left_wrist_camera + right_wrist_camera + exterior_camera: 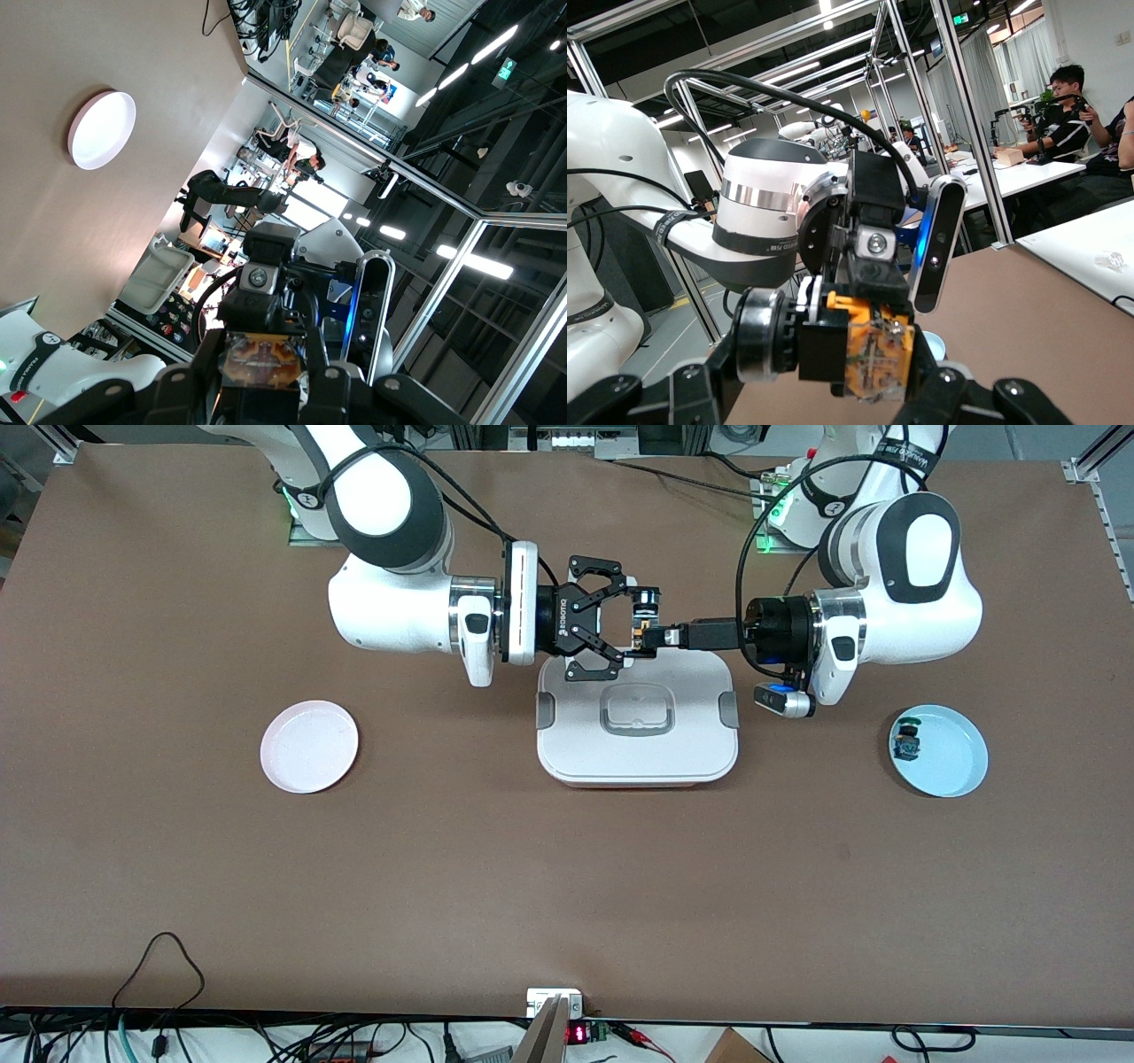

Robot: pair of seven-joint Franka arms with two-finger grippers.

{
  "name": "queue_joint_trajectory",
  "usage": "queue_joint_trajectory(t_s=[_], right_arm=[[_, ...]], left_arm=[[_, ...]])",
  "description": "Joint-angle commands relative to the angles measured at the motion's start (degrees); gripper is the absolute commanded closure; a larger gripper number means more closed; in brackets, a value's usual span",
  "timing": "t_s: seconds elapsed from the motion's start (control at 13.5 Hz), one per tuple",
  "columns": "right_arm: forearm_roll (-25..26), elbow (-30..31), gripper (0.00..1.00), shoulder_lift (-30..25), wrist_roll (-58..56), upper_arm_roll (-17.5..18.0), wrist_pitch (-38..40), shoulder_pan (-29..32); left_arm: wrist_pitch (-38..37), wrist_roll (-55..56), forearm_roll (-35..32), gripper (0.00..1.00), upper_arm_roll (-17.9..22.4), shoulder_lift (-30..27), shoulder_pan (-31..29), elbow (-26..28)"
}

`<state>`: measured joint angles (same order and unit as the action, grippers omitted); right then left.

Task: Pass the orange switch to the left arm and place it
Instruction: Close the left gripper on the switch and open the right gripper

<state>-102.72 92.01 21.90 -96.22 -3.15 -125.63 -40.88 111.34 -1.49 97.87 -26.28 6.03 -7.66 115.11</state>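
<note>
Up over the white box (638, 726), the right gripper (640, 627) and the left gripper (654, 638) meet nose to nose, both pinching the orange switch (637, 635) between their fingers, clear of the lid below.

Box (638, 726): glossy white plastic. Table (567, 886): matt brown. Plates (309, 746): smooth, glossy.

From the front I can just make out the orange switch (640, 634); it's a speck between the two grippers. The left gripper covers the box's (638, 757) rim toward the bases. The small thing on the blue plate (952, 766) is too tiny to name. Both wrist views cut their own fingers off at the edge.
</note>
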Motion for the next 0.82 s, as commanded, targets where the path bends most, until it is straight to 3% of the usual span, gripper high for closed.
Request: queue_joint_trajectory(t_s=[0.0, 0.07, 0.15, 0.22, 0.3, 0.59, 0.74], right_arm=[[-1.08, -0.52, 0.99, 0.69, -1.08, -0.46, -0.58, -1.13], [-1.08, -0.52, 0.98, 0.69, -1.08, -0.46, -0.58, -1.13], [-1.08, -0.52, 0.87, 0.69, -0.91, -0.46, -0.58, -1.13], [-1.6, -0.43, 0.24, 0.69, -0.38, -0.46, -0.49, -1.13], [-2.13, -0.34, 0.0, 0.69, -0.29, -0.54, -0.67, -1.13], [-3.36, -0.34, 0.0, 0.6, -0.11, -0.9, -0.49, -1.13], [-3.36, -0.25, 0.0, 0.6, -0.11, -0.98, -0.23, -1.13]], left_arm=[[-1.56, -0.62, 0.39, 1.0, -0.44, -0.05, -0.43, -0.58], [-1.56, -0.62, 0.39, 1.0, -0.44, -0.05, -0.43, -0.58], [-1.65, -0.54, 0.3, 1.0, -0.26, -0.05, -0.43, -0.58], [-1.65, -0.62, -0.48, 1.0, -0.26, -0.22, -0.43, -0.58], [-1.56, -0.62, -2.23, 1.0, -0.35, -0.31, -0.43, -0.67], [-6.73, -0.62, -5.58, 1.0, 0.09, -0.23, -3.14, -0.67], [-10.59, -0.54, -13.9, 1.0, 0.0, -0.05, -7.35, -1.55]])
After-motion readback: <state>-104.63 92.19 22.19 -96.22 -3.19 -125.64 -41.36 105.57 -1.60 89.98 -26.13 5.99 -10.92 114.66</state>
